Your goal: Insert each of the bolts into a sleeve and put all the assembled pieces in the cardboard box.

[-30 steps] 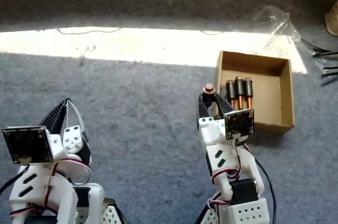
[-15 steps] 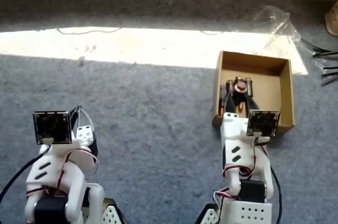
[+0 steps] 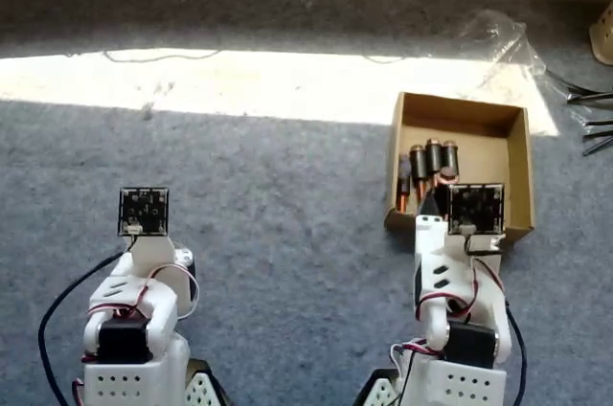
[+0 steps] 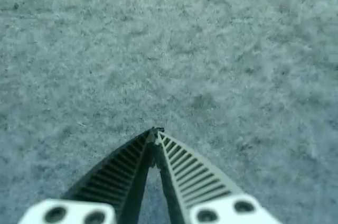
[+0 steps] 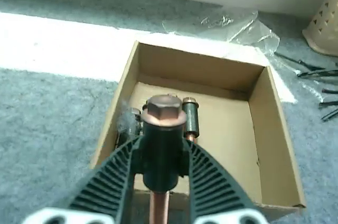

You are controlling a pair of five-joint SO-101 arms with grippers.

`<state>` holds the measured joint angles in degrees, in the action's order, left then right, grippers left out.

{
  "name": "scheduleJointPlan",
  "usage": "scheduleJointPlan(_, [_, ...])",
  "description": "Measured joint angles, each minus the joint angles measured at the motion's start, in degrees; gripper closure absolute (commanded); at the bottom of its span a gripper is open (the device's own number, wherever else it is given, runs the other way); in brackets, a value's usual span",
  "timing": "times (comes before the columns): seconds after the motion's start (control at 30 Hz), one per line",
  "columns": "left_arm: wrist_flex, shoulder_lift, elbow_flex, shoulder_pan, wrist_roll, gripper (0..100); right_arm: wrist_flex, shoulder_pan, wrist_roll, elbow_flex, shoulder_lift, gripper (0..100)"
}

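The right end effector (image 5: 162, 147) pinches a round black sleeve (image 5: 160, 163) with a shiny copper bolt (image 5: 163, 112) in it, above the brown cardboard box (image 5: 200, 70) near the right edge of the fuzzy grey counter (image 3: 268, 195). The ribbed, pointed left end effector (image 4: 156, 135) is pressed together.

Left gripper (image 4: 155, 133) fingers together, right gripper (image 5: 162, 150) clamped
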<state>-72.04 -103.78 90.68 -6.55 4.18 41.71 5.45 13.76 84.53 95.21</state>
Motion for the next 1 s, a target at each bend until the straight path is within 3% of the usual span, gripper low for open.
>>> scheduleJointPlan(0.27, [0.0, 0.0, 4.0, -1.6, 0.0, 100, -5.4, 3.9, 0.0, -12.0, -25.0, 99.5])
scheduleJointPlan(0.77, [0.0, 0.0, 5.0, -3.0, 0.0, 100, -5.5, 4.2, 0.4, -39.2, -72.3, 99.5])
scheduleJointPlan(1.0, [-3.8, 0.0, 5.0, -3.0, 0.0, 100, -5.7, 6.4, 0.6, -53.0, -91.1, 99.5])
